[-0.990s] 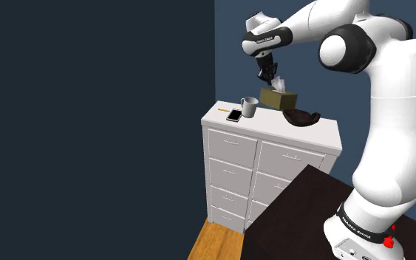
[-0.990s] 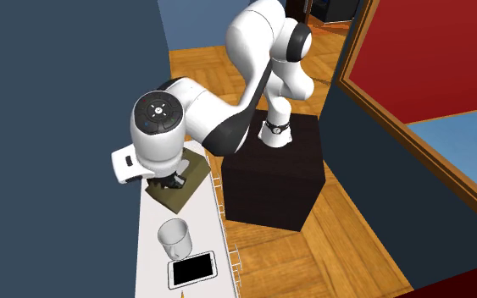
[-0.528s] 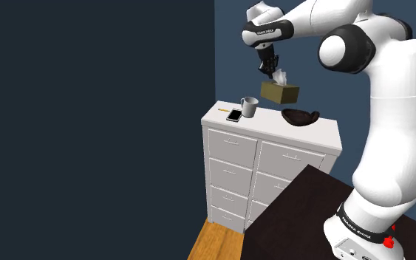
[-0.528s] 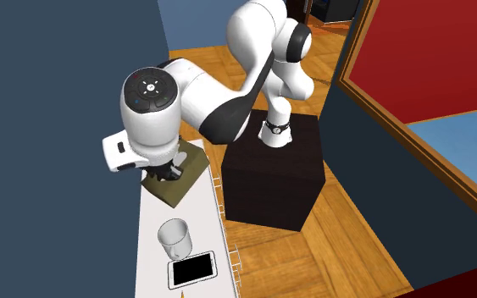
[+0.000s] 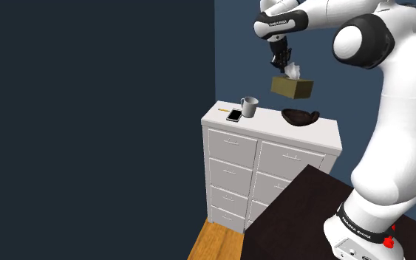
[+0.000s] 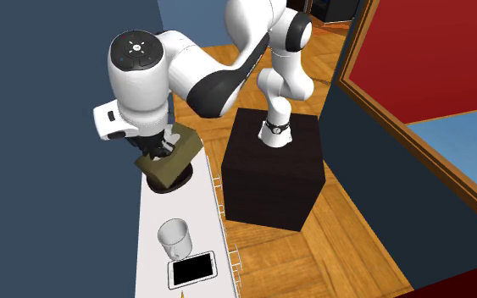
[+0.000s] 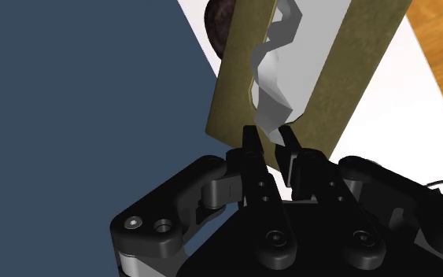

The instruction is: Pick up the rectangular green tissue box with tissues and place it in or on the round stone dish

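An olive-green tissue box (image 5: 292,87) hangs in the air, slightly tilted, with a white tissue (image 7: 278,79) sticking out of its slot. My gripper (image 5: 281,65) is shut on that tissue, and the box (image 7: 330,71) dangles from it. Directly below sits the dark round dish (image 5: 300,116) on the white dresser top (image 5: 219,117), with a clear gap between box and dish. In the second exterior view the box (image 6: 170,161) covers most of the dish (image 6: 174,187). Past the box's edge in the wrist view, a slice of the dish (image 7: 219,24) shows.
A grey mug (image 5: 249,107) and a black phone (image 5: 234,115) stand on the dresser toward the shoulder view's left, with a small yellow stick (image 5: 223,109) behind them. A blue wall rises behind the dresser. My dark stand (image 6: 274,178) is beside it on a wooden floor.
The gripper rose and moved to the shoulder view's right, carrying the already lifted tissue box along until it hangs over the dish.
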